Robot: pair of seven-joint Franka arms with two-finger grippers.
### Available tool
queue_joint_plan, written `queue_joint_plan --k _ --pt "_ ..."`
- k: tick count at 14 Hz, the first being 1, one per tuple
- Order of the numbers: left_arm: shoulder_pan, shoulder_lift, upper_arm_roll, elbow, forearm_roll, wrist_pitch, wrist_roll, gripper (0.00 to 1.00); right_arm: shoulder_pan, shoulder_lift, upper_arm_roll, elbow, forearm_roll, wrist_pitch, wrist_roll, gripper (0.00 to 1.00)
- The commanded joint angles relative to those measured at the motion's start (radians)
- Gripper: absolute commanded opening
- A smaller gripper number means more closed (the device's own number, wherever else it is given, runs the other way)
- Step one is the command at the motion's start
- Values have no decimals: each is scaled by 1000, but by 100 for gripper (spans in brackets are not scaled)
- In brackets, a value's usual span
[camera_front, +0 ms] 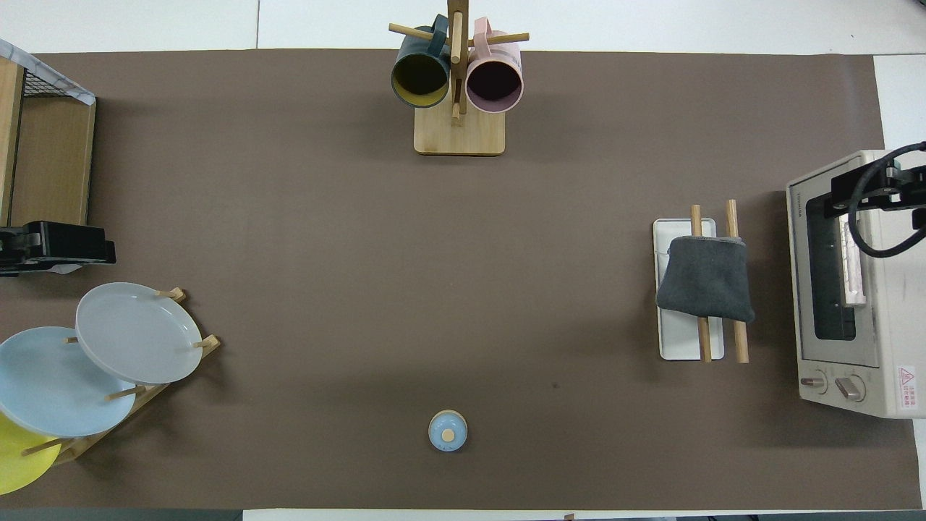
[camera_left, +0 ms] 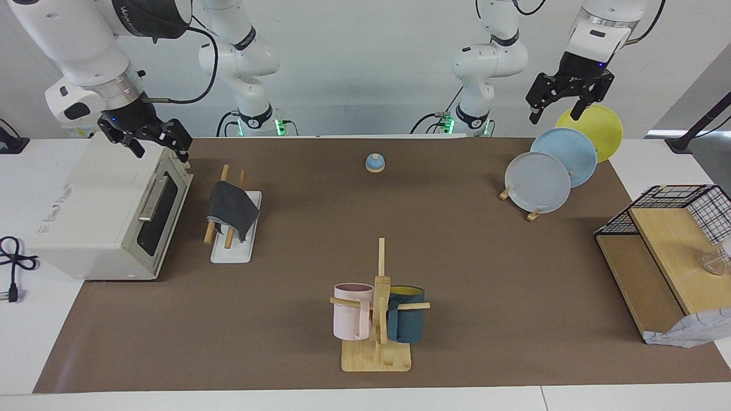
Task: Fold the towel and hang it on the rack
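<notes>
**Towel hung, arms clear of the rack**

The towel point(camera_left: 231, 208) lies folded, dark grey face out, draped over the rack point(camera_left: 228, 214) beside the toaster oven point(camera_left: 108, 214). The right gripper point(camera_left: 151, 140), jaws wide and empty, hangs over the oven; the left gripper point(camera_left: 562, 103), equally wide, waits above the plates point(camera_left: 562, 160). Retreat should keep high, avoiding the cloth

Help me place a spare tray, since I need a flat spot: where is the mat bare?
The widest bare stretch lies mid-mat, bordered by the bell, mug stand, plate rack and towel rack. It is crowded at the right arm's end, where the towel on its rack sits close beside the oven.
</notes>
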Motion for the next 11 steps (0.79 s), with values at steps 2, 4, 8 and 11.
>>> queue_joint_plan --k 2,4,8,11 --pt "-7 -20 9 -14 -6 -7 7 100 -12 -4 3 -24 21 18 -29 100" --pt "-11 -21 9 -16 -6 -8 9 100 -15 -13 3 -50 21 27 -33 100" --pt "-8 -21 10 -13 -6 2 7 100 -15 -16 1 -58 21 31 -31 100" --pt "3 -3 39 4 -7 18 12 100 -15 -15 0 -58 21 31 -33 100"
